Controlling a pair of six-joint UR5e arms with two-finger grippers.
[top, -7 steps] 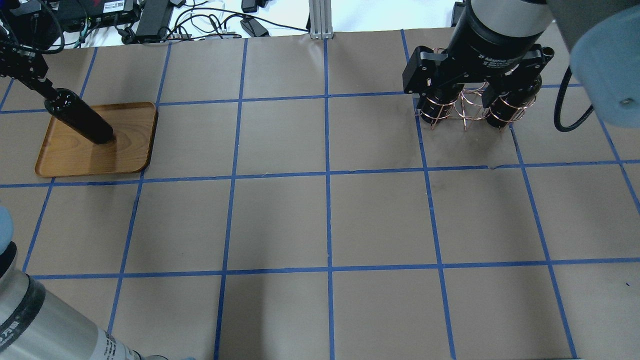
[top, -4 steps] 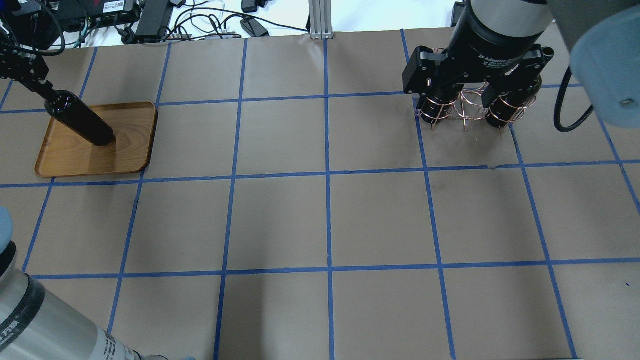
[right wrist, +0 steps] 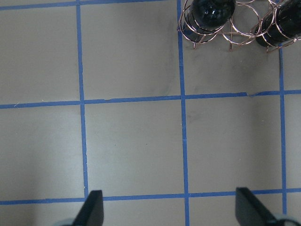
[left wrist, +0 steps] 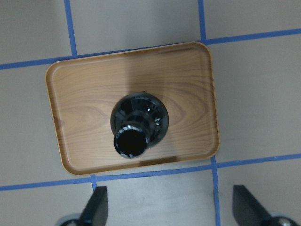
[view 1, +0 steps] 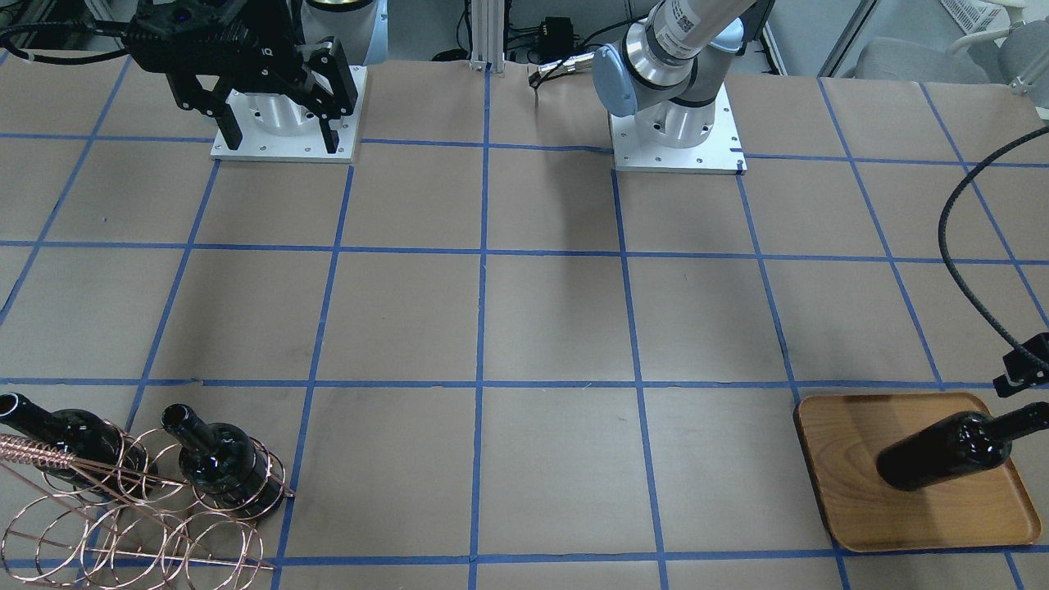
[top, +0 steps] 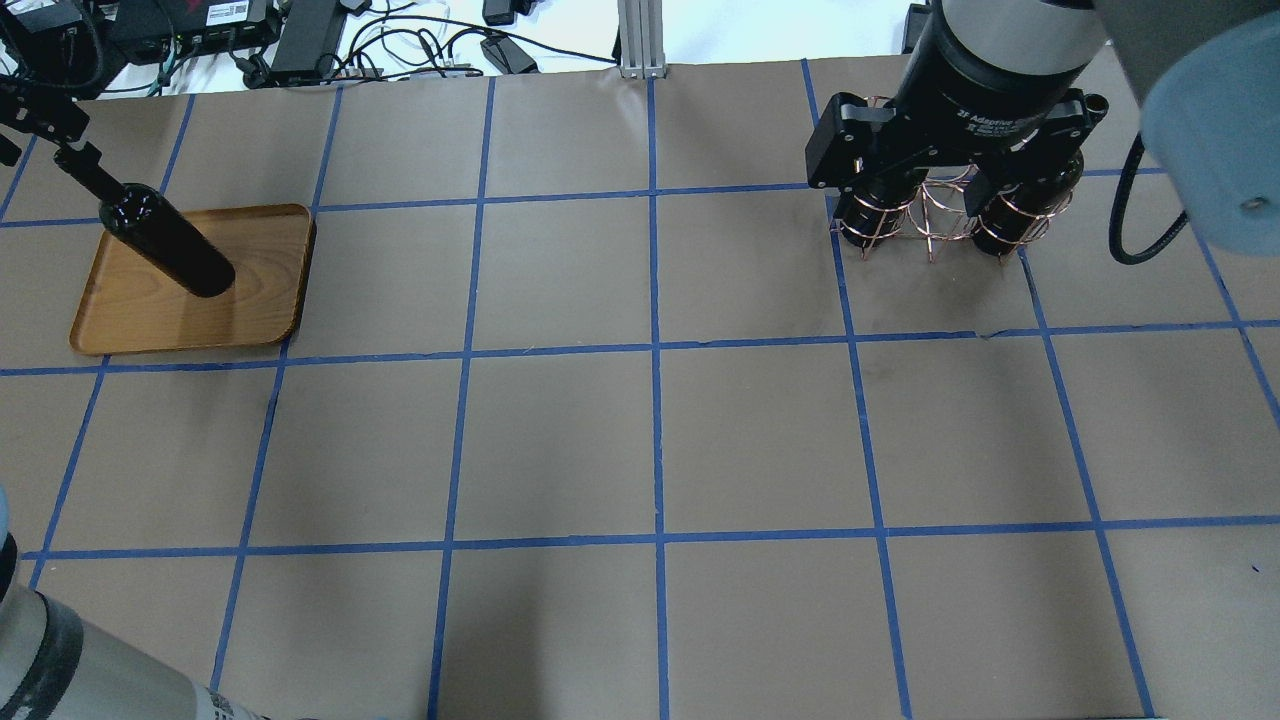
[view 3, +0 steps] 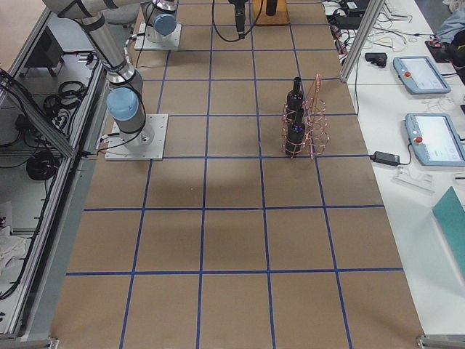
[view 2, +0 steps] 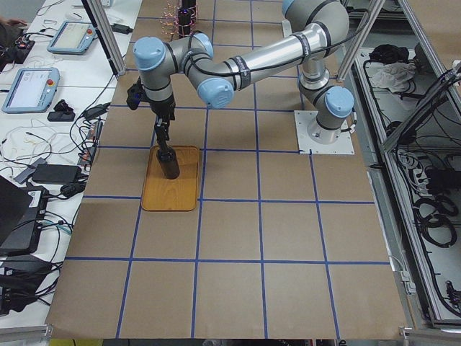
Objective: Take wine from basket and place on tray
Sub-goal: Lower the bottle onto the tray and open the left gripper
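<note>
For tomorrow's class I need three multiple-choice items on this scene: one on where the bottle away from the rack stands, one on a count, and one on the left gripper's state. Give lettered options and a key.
1. Where does the lone wine bottle stand? A on the tray; B on bare table paper; C on a chair.
2. How many bottles does the basket hold? A one; B two; C three.
3. How is the left gripper set? A shut on the bottle's neck; B open above the bottle; C shut on nothing.

Key:
1 A: its base rests on the wood inside the rim.
2 B: the front-facing view shows two black bottles in the rings.
3 B: the left wrist view shows both fingers wide apart, with the bottle's mouth below them.
</note>
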